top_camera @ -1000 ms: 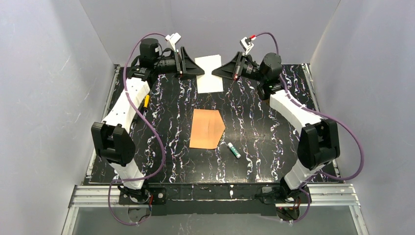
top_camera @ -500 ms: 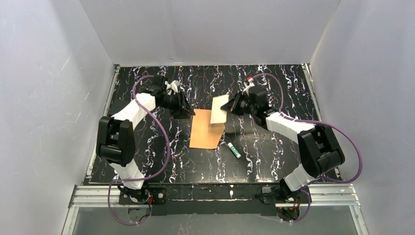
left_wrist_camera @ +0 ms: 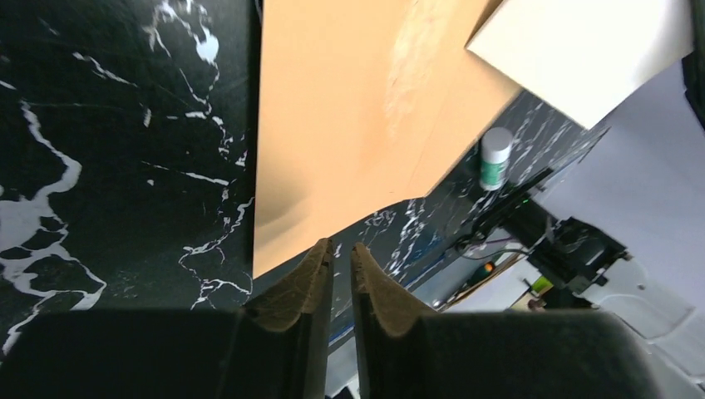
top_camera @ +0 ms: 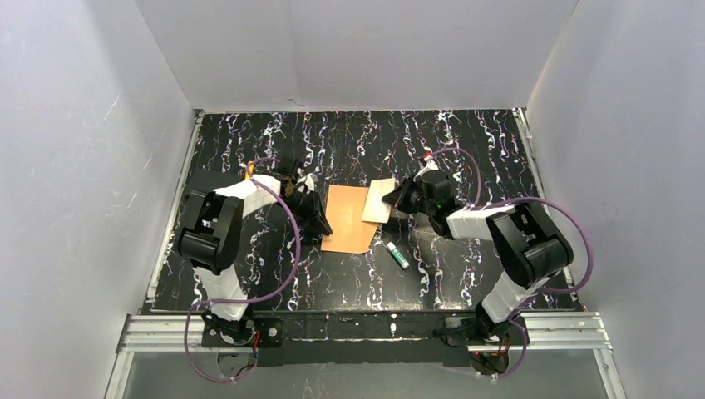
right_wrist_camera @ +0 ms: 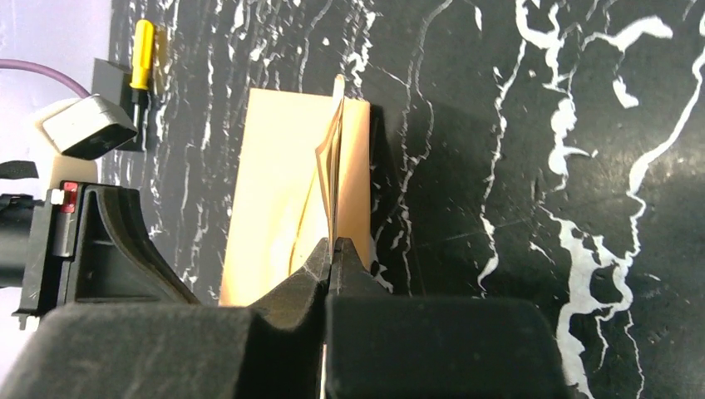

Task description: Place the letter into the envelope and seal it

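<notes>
The orange-brown envelope (top_camera: 345, 220) lies flat mid-table, also in the left wrist view (left_wrist_camera: 349, 125) and the right wrist view (right_wrist_camera: 283, 208). My right gripper (top_camera: 397, 199) (right_wrist_camera: 331, 245) is shut on the letter (top_camera: 379, 200), which hangs tilted over the envelope's right edge. In the right wrist view the letter (right_wrist_camera: 337, 150) is seen edge-on; its pale back (left_wrist_camera: 582, 50) faces the left wrist camera. My left gripper (top_camera: 320, 223) (left_wrist_camera: 341, 249) sits low at the envelope's left edge. Its jaws are nearly together, with only a thin slit and nothing between them.
A white glue stick with a green band (top_camera: 396, 254) (left_wrist_camera: 495, 158) lies just right of the envelope's near corner. A yellow-handled tool (top_camera: 250, 167) (right_wrist_camera: 143, 54) lies behind the left arm. White walls enclose the black marbled table (top_camera: 465, 141).
Both arms came down from the back of the table to the envelope. The right gripper brought the letter down to the envelope's right edge. The left jaws closed from wide to nearly together.
</notes>
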You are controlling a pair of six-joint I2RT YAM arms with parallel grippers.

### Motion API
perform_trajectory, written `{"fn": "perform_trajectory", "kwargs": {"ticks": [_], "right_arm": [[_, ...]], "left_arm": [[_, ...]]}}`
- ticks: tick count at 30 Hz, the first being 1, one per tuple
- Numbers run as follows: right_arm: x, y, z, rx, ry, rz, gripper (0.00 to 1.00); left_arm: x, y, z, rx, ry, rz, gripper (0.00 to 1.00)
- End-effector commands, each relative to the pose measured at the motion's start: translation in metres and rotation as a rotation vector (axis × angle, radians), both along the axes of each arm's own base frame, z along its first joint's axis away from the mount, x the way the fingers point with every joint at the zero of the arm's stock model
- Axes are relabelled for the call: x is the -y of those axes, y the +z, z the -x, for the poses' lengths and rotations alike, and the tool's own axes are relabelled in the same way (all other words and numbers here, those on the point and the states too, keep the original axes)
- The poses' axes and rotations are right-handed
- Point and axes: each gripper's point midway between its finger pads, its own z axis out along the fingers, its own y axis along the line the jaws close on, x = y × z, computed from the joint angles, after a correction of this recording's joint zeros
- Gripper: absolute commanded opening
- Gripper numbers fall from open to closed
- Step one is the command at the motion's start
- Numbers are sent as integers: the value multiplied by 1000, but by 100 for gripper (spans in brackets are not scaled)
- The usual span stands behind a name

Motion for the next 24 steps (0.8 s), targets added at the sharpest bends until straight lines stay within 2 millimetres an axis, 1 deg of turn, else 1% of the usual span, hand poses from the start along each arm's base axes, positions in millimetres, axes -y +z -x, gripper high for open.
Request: {"fn": "perform_trajectory", "kwargs": {"ticks": [1, 3, 7, 12, 16, 18, 24], "right_arm": [[-6, 10, -9, 88, -14, -55, 1], [-6, 5, -9, 77, -17, -52, 1], [-8, -4, -9, 53, -22, -59, 1], [-15, -10, -5, 44, -8, -48, 1], [-20, -16, 2, 11, -20, -48, 1], [-25, -17, 6, 5, 6, -51, 1], [-34, -22, 13, 20, 99, -25, 1]], "left_arm": [[-3, -18, 19, -40, -48, -59, 10], [-4, -23, 21, -37, -58, -83, 10], [-11, -35, 24, 4, -121, -195, 8], [-11, -48, 32, -29, -149, -225, 6], [-11, -53, 33, -46, -161, -232, 4], [-11, -55, 34, -56, -168, -238, 3], [-17, -59, 33, -62, -170, -278, 1]]}}
